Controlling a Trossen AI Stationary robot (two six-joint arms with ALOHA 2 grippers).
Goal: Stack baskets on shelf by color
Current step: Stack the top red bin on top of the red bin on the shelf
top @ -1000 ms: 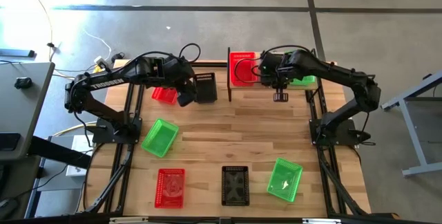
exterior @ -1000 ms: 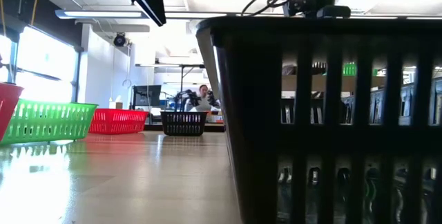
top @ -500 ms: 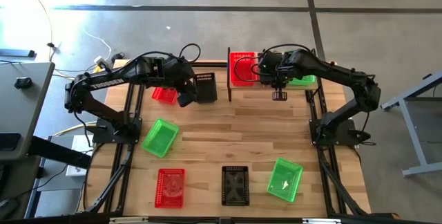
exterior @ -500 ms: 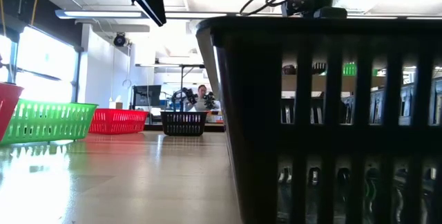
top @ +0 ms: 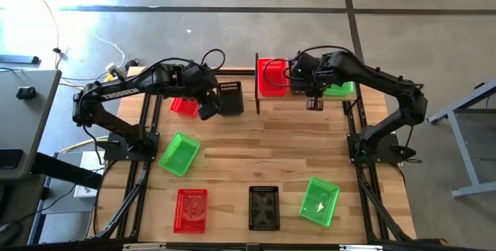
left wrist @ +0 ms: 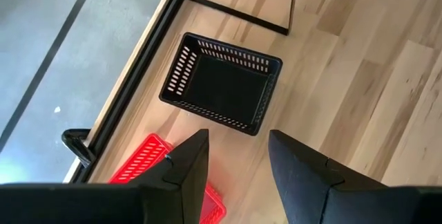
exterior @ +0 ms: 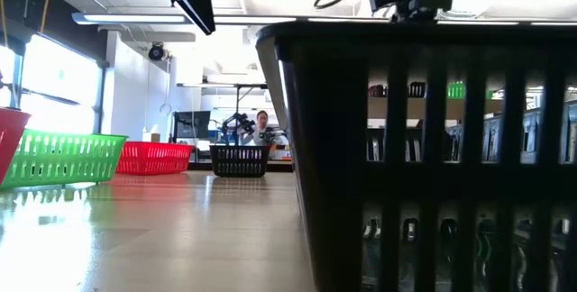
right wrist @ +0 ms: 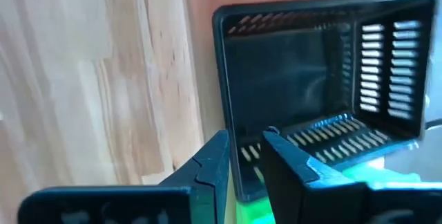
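- A black basket (right wrist: 311,92) is sitting on the shelf (top: 258,88) at the table's far edge, between a red basket (top: 271,75) and a green basket (top: 339,90), its open side facing up.
- The right gripper (right wrist: 244,156) is hovering at its rim, fingers slightly parted, seemingly gripping nothing.
- The left gripper (left wrist: 238,162) is hanging open, empty, above another black basket (left wrist: 222,83).

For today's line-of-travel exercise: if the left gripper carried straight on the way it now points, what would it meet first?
Most likely the black basket on the table, which lies straight ahead of the open left gripper. A red basket lies just off that line, so depth leaves slight doubt.
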